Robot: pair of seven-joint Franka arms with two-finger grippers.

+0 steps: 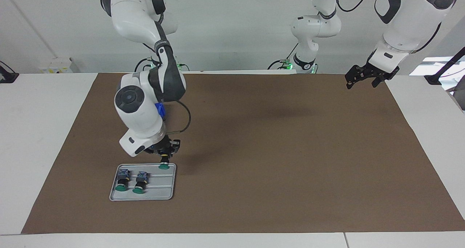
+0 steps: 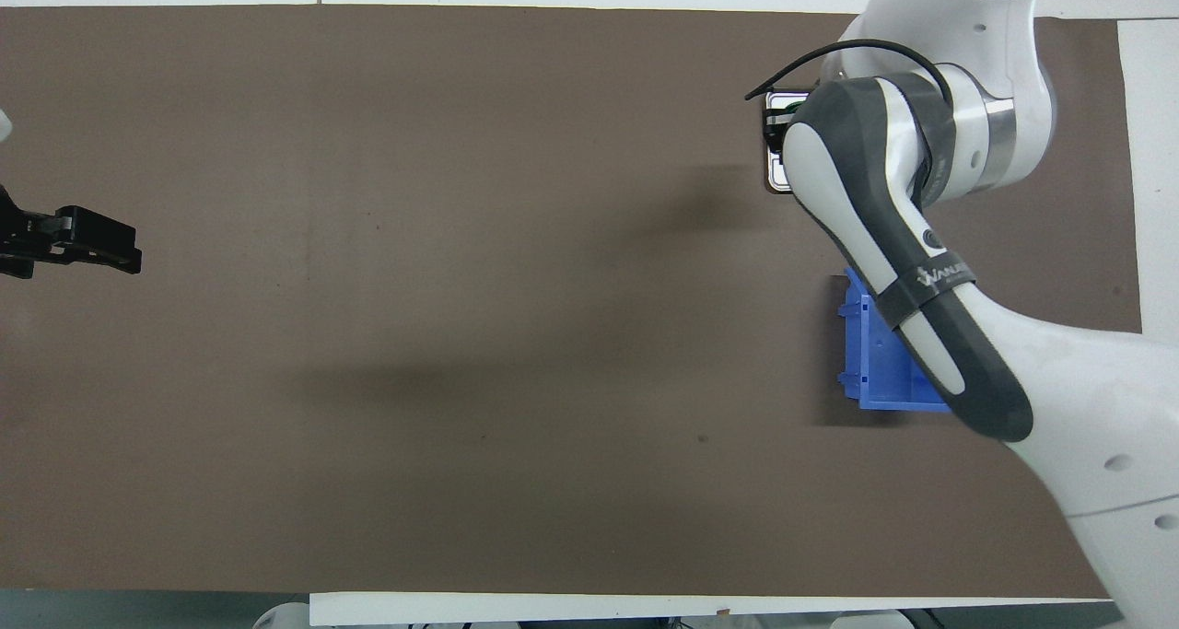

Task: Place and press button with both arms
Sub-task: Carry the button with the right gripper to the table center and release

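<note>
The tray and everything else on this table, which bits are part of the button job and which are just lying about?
Job: button in the right gripper over the tray; left gripper, waiting.
Lying about: two spare buttons in the tray; blue bin; brown mat.

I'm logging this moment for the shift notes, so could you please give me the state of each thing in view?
Right gripper: raised above the tray, shut on the button.
Held button: upright, green cap down, in the air above the tray.
Two other buttons: lying in the tray, side by side.
Tray: flat on the mat.
Left gripper: waiting, raised over the mat's edge.
Blue bin: on the mat, partly hidden.
</note>
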